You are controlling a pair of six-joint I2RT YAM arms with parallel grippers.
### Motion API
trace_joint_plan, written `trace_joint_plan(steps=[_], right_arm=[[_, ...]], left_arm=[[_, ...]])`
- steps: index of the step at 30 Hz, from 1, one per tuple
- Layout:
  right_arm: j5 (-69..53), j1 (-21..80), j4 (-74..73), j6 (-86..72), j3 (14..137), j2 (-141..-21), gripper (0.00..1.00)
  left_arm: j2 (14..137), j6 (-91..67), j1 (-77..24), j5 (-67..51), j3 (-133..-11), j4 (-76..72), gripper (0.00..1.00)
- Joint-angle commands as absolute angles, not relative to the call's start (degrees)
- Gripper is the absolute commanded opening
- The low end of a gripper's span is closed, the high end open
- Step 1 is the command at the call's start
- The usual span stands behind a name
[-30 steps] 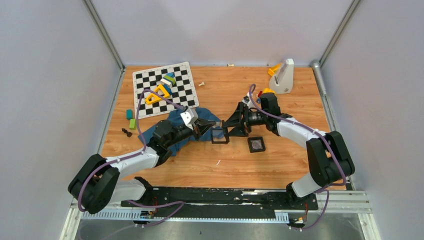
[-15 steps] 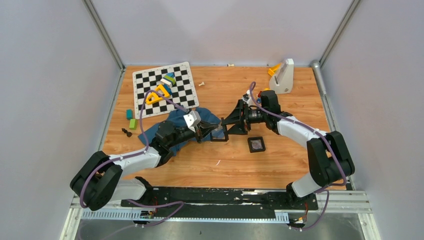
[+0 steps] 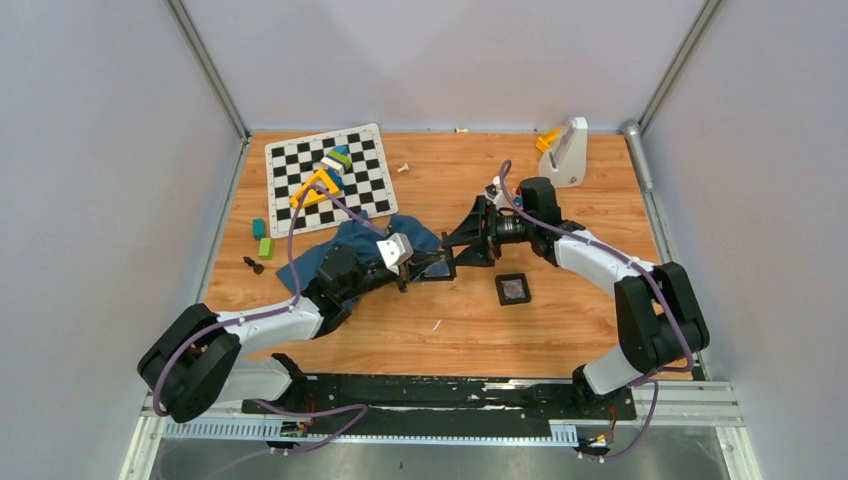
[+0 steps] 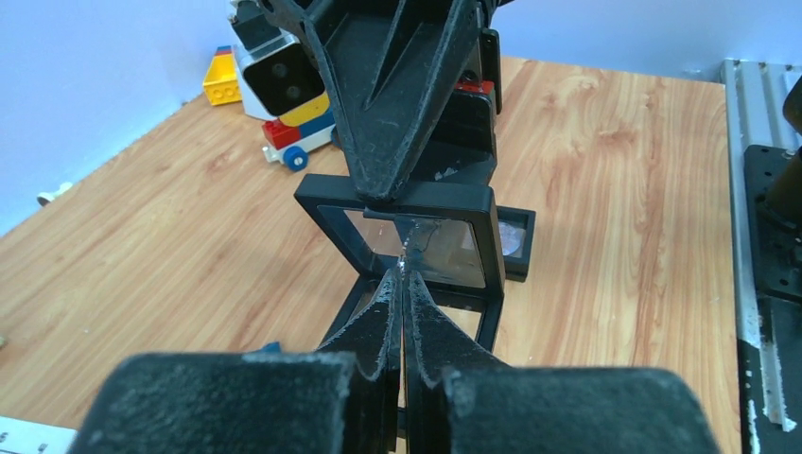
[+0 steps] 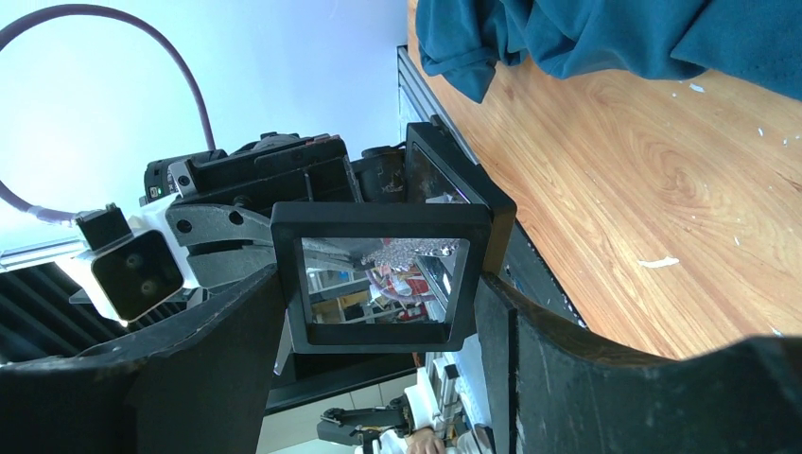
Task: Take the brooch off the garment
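Observation:
The dark teal garment (image 3: 312, 258) lies crumpled on the table left of centre; it also shows in the right wrist view (image 5: 615, 33). My left gripper (image 3: 418, 272) (image 4: 405, 276) is shut, with the tiny silvery brooch (image 4: 410, 248) pinched at its tips, right at an open black square box (image 3: 437, 268). My right gripper (image 3: 453, 252) (image 5: 380, 284) grips the box's raised framed lid (image 5: 378, 219) (image 4: 397, 196). Through the clear lid the sparkly brooch (image 5: 413, 251) shows at my left fingers (image 5: 236, 227).
A second black square box (image 3: 513, 289) (image 4: 515, 241) lies right of the grippers. A chequered board (image 3: 285, 160) with coloured blocks is at the back left. A white stand (image 3: 570, 152) is at the back right. A brick toy (image 4: 284, 132) stands behind the right arm.
My left gripper has moved only slightly, at the open box. The right gripper has shifted slightly back with the lid.

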State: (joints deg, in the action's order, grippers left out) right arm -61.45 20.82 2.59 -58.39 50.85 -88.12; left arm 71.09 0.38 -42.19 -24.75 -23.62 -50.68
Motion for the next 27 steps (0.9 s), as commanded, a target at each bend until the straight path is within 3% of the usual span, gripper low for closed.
trace_joint_plan(steps=[1,4,9,18,20,22,26,27], right_arm=[[-62.5,19.9,2.3,-57.4,53.9,-88.5,0.32],[-62.5,19.3,1.4,-56.6,54.2,-88.4,0.32],[-62.4,18.6,0.5,-55.8,54.6,-88.6,0.32],[-59.7,18.1,-2.7,-52.9,55.5,-89.9,0.32],[-59.0,18.0,-3.3,-51.8,55.5,-90.2,0.32],[-58.6,18.0,-3.7,-50.9,55.4,-90.1,0.32],[-58.1,17.9,-5.2,-48.3,55.4,-89.5,0.32],[-58.3,18.0,-5.8,-47.5,55.5,-89.3,0.32]], left_arm=[[68.6,5.2,-43.4,-23.2,-22.7,-49.0,0.04],[68.0,5.8,-43.9,-22.8,-22.4,-48.3,0.12],[68.1,6.0,-44.3,-23.9,-22.9,-47.1,0.41],[67.9,3.7,-44.6,-20.6,-25.0,-42.7,0.52],[66.8,2.6,-44.6,-17.9,-25.8,-39.9,0.58],[65.8,1.4,-44.6,-15.8,-26.9,-36.3,0.66],[65.0,-0.3,-44.4,-15.3,-29.2,-30.7,0.95],[64.9,-0.7,-44.4,-16.0,-29.5,-29.7,0.98]])
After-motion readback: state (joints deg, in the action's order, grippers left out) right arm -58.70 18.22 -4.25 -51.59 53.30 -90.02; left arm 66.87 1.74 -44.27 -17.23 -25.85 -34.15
